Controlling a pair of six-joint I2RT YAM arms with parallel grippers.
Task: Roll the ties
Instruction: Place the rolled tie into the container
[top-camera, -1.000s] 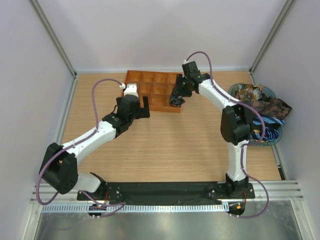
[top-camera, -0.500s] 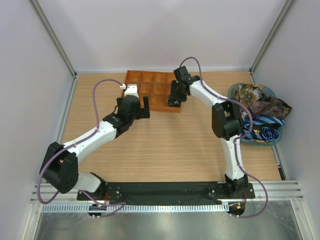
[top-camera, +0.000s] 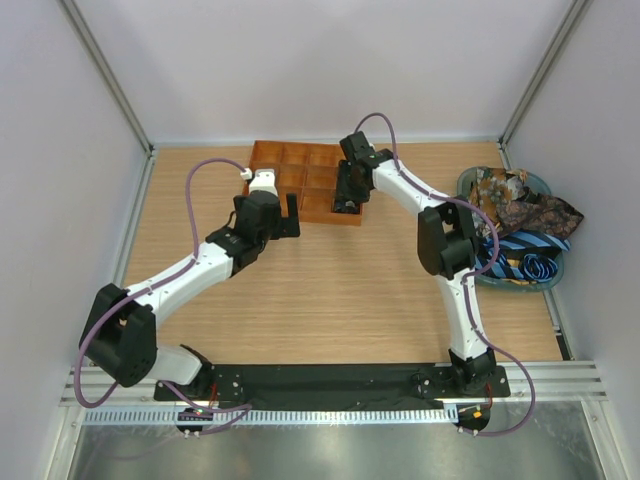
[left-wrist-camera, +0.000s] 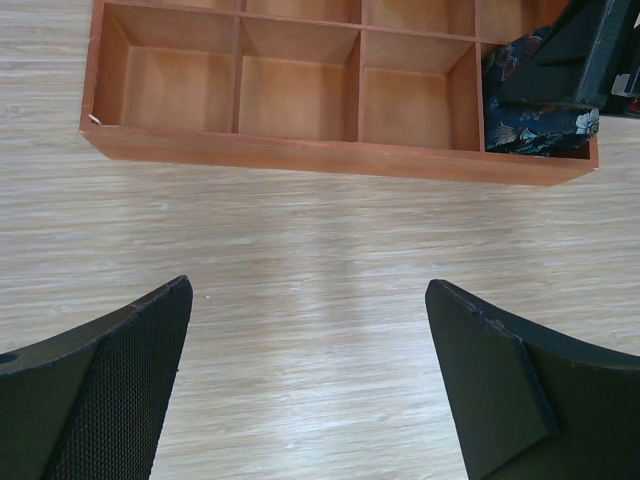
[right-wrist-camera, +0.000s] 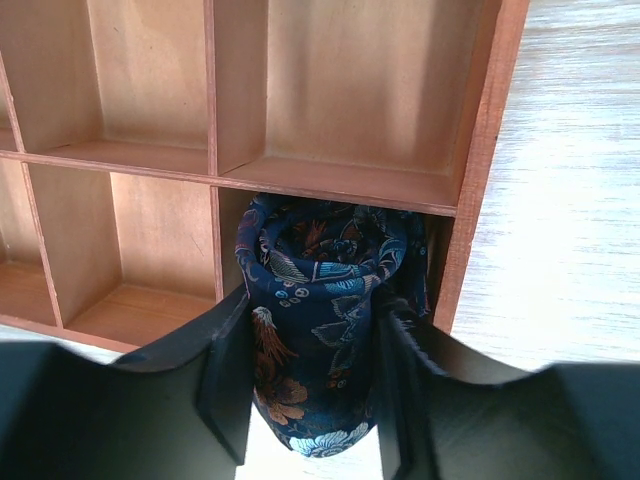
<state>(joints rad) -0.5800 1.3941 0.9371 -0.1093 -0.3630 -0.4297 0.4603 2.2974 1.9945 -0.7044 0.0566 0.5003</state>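
Note:
A rolled tie (right-wrist-camera: 315, 330), dark blue with a brown and teal floral pattern, sits between the fingers of my right gripper (right-wrist-camera: 312, 385), which is starting to open. The roll's far end is inside the corner compartment of the orange tray (right-wrist-camera: 480, 150), the right end of the row nearest me; the left wrist view shows the roll (left-wrist-camera: 535, 105) there too. More ties (top-camera: 520, 205), unrolled, lie heaped at the right. My left gripper (left-wrist-camera: 305, 380) hangs open over bare wood just in front of the tray (left-wrist-camera: 300, 152), holding nothing.
A round teal basket (top-camera: 476, 180) by the right wall holds the loose ties, with blue striped ones (top-camera: 530, 262) at its near side. The tray's other visible compartments (left-wrist-camera: 298, 95) hold nothing. White walls and metal posts close in the table.
My right arm has lowered the rolled tie into the tray's near right corner compartment. The left arm has not moved.

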